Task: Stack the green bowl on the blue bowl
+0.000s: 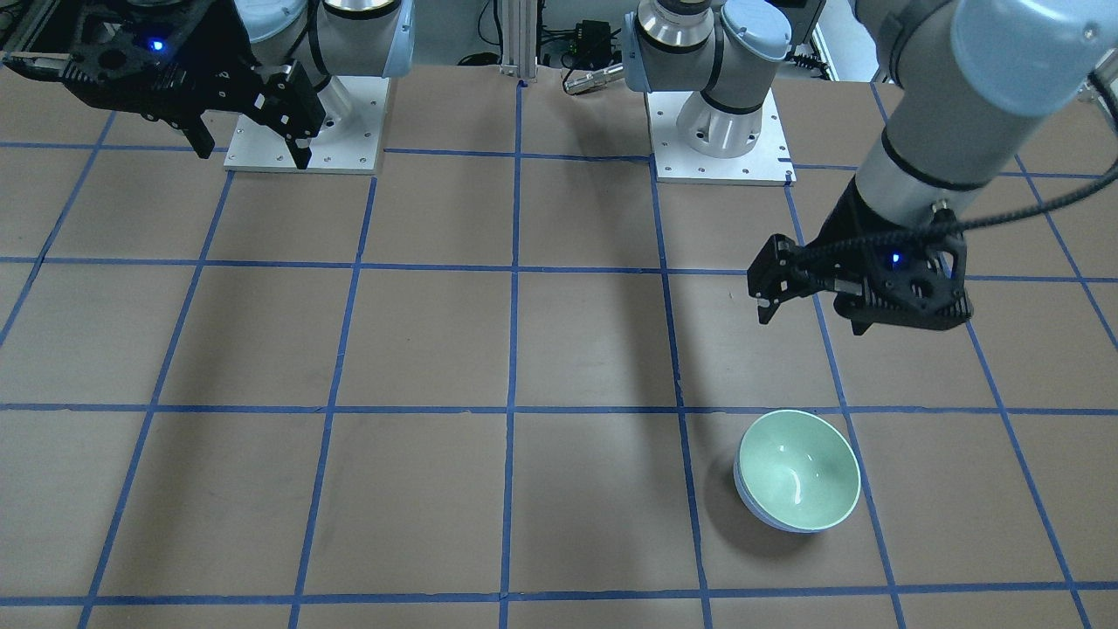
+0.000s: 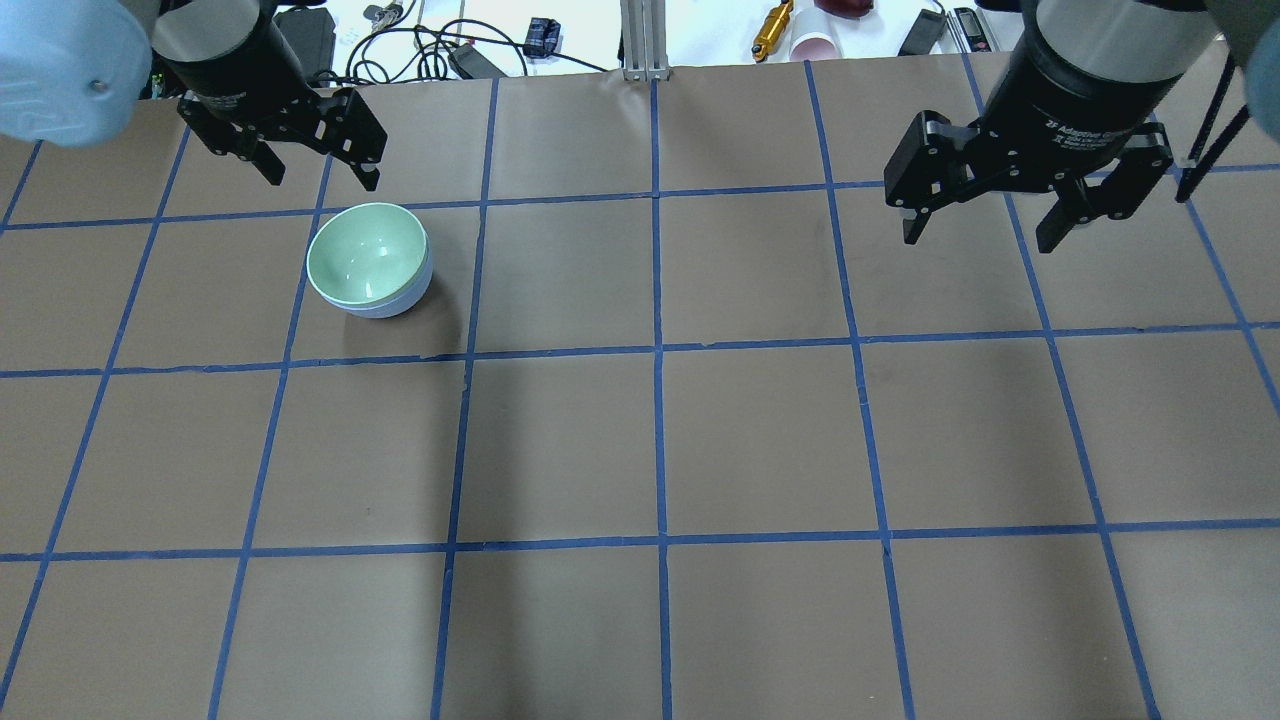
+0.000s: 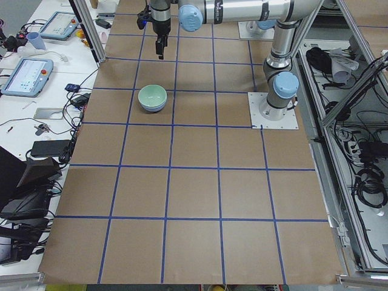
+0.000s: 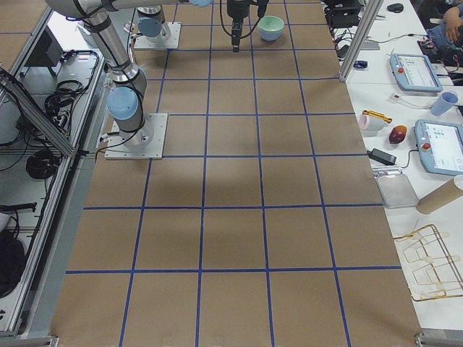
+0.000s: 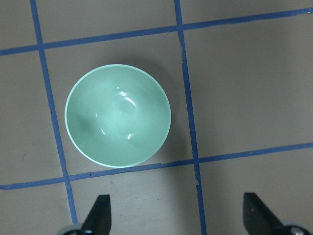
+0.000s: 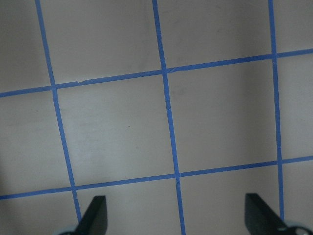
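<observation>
Overhead exterior shows the green bowl (image 2: 368,255) sitting inside the blue bowl (image 2: 397,304), with only a thin blue crescent showing under its rim. The pair rests on the table (image 2: 760,440) in the robot's left half. The left claw (image 2: 321,180) hangs above the stack and a little to one side, spread wide and empty. The right claw (image 2: 978,238) is spread too, well apart over bare squares. The stacking looks done, so the risk lies in the leaving: a low sideways swing of the left claw could clip the rim and knock the glossy green bowl askew (or shove both). Whether it sits fully level I cannot tell.
</observation>
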